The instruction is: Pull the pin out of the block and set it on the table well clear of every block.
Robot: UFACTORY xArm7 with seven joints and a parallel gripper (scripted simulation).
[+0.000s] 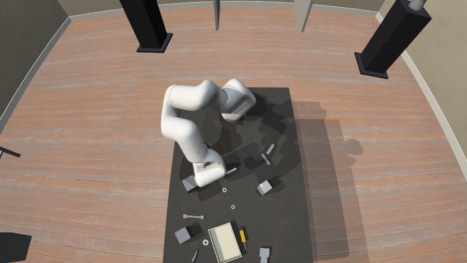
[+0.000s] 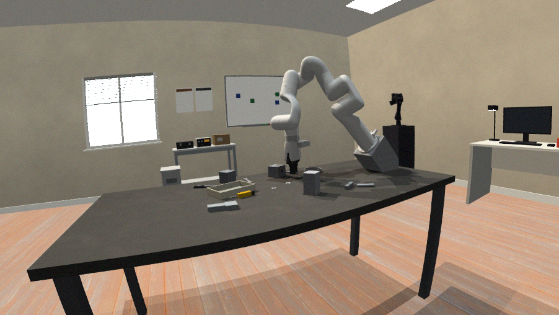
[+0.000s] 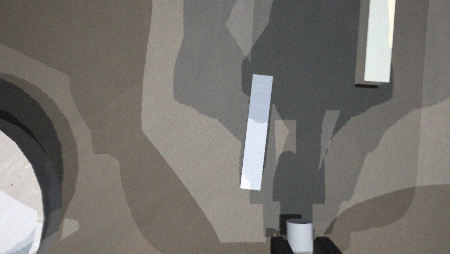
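Note:
My gripper (image 3: 299, 245) is shut on the pin (image 3: 299, 235), a short pale cylinder whose end shows between the dark fingertips at the bottom of the wrist view. In the exterior view the gripper (image 2: 292, 168) points straight down, close above the table, just right of the pin's grey block (image 2: 276, 170). That block shows a dark hole on its near face. From above, the wrist hides the gripper and pin; the block (image 1: 189, 183) sticks out at its left side.
A pale bar (image 3: 257, 132) lies on the table ahead of the fingers, with another (image 3: 378, 40) farther off. A round dish (image 3: 20, 175) is at the left. Other grey blocks (image 1: 264, 187) (image 1: 183, 234), a cream tray (image 1: 224, 241), washers and bolts lie nearer the front.

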